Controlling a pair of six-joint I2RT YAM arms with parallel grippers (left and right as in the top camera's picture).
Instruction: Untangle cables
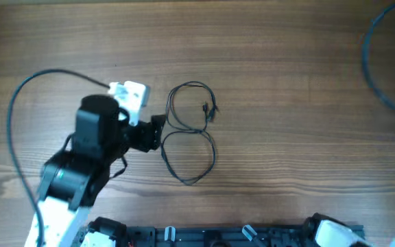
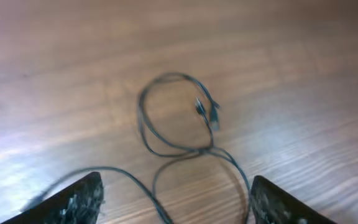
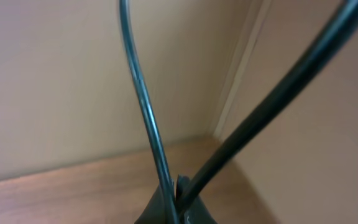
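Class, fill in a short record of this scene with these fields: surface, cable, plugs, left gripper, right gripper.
surface: wooden table
cable: one thin dark cable, lying in two loops that cross like a figure-eight
plugs: two small plugs inside the upper loop
left gripper: open, above the table, beside the cable
right gripper: away from the cable, facing a wall; closed

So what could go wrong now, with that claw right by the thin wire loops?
Two risks, likely. The cable lies in two loops crossing at one spot; the open left gripper hovers above the table near them and might pinch both strands, tightening the tangle. And the wire is thin and flat on the table, so the fingers may slip past it.
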